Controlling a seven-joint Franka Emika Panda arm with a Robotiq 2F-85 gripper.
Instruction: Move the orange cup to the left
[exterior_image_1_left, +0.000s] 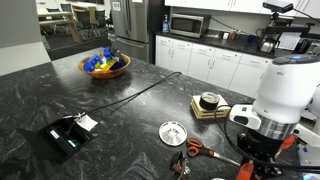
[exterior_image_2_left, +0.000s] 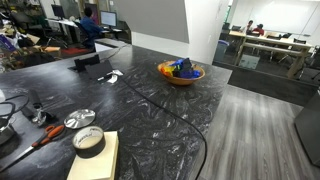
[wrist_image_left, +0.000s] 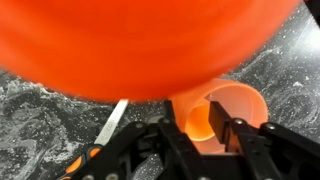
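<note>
The orange cup (wrist_image_left: 225, 112) sits right under the wrist camera, its round rim open toward us, on the dark marbled counter (wrist_image_left: 40, 120). The gripper (wrist_image_left: 210, 128) is over its left half, and we see the black fingers (wrist_image_left: 237, 135) set fairly close together with orange showing between them. We cannot tell whether they are pinching the cup's wall or only hanging in front of it. A big blurred orange shape fills the top of the wrist view, too out of focus for us to name. Just left of the cup lie the scissors (wrist_image_left: 110, 122), pale blade pointing up.

In an exterior view the white arm (exterior_image_1_left: 280, 100) stands at the counter's (exterior_image_1_left: 120, 120) near right corner. We can pick out something orange beneath it, likely the cup. On the black veined stone we have a bowl (exterior_image_1_left: 105, 66) of blue and yellow items, a long cable (exterior_image_1_left: 140, 95), a round silver lid (exterior_image_1_left: 174, 132) and a tape roll (exterior_image_1_left: 209, 100) on a flat stack. Behind are a steel fridge (exterior_image_1_left: 135, 25), a microwave (exterior_image_1_left: 187, 25) and white cabinets (exterior_image_1_left: 200, 62).

In an exterior view the same counter (exterior_image_2_left: 130, 130) meets a grey wood-look floor (exterior_image_2_left: 260, 120), with a person in blue (exterior_image_2_left: 90, 22) seated at a desk far back.
</note>
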